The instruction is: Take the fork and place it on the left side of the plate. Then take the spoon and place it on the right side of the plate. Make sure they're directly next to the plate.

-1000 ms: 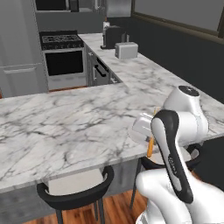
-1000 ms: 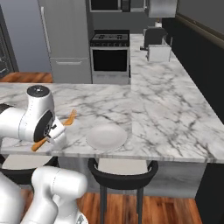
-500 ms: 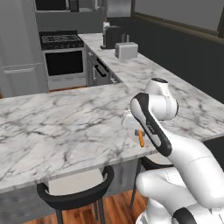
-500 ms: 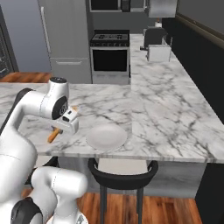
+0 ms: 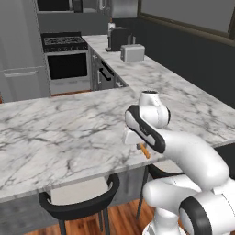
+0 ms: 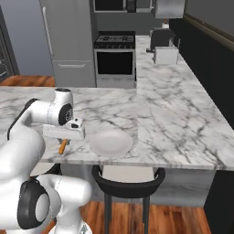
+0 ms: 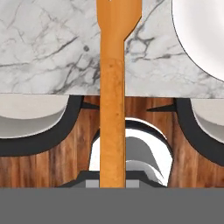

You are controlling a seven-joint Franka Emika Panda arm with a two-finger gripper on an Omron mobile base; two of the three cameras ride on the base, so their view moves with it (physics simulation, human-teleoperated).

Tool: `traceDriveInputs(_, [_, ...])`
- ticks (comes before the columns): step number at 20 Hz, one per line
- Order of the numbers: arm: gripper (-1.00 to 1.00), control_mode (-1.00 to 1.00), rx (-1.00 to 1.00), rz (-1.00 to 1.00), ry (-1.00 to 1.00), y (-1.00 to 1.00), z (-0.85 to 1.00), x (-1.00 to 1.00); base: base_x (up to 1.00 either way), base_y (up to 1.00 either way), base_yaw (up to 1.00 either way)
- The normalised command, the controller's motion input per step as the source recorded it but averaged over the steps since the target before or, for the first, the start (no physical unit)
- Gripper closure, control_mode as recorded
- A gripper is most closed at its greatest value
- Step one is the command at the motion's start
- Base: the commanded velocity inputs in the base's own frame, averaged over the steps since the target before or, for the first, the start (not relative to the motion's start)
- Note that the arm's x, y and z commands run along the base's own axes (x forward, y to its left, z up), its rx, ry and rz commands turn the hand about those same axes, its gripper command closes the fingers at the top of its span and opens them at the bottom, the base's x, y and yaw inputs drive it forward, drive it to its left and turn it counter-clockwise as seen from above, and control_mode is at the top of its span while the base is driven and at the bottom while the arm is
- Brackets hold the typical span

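My gripper hangs just over the front edge of the marble counter, shut on the orange fork. The fork shows below the hand as an orange stub. In the hand view the fork runs straight up the middle, its wide end over the marble and its handle out past the counter edge. The white plate lies on the counter to the right of the hand, a short gap away, and its rim curves in at the upper right. The spoon is out of view.
Black stools with pale seats stand under the counter's front edge. A toaster and a dark coffee machine sit far back on the side counter, beside a stove. The counter edge runs right under the fork.
The arm has swung the fork in from the left toward the plate, then lowered it to the counter's front edge. The fork now points across the edge rather than slanting.
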Motion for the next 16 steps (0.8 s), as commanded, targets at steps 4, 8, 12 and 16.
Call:
traceDriveInputs(4, [1.00, -1.00, 0.01, 0.15, 0.00, 0.04, -0.30, 0.27, 0.00, 0.00, 0.00])
traceDriveInputs(8, [1.00, -1.00, 0.01, 0.08, 0.00, 0.00, -0.18, 0.42, 0.00, 0.00, 0.00])
traceDriveInputs(12, [1.00, -1.00, 0.00, 0.00, 0.00, 0.00, -0.24, 0.31, 0.00, 0.00, 0.00])
traceDriveInputs(16, [1.00, -1.00, -0.01, -0.01, 0.00, 0.06, -0.33, 0.25, 0.00, 0.00, 0.00])
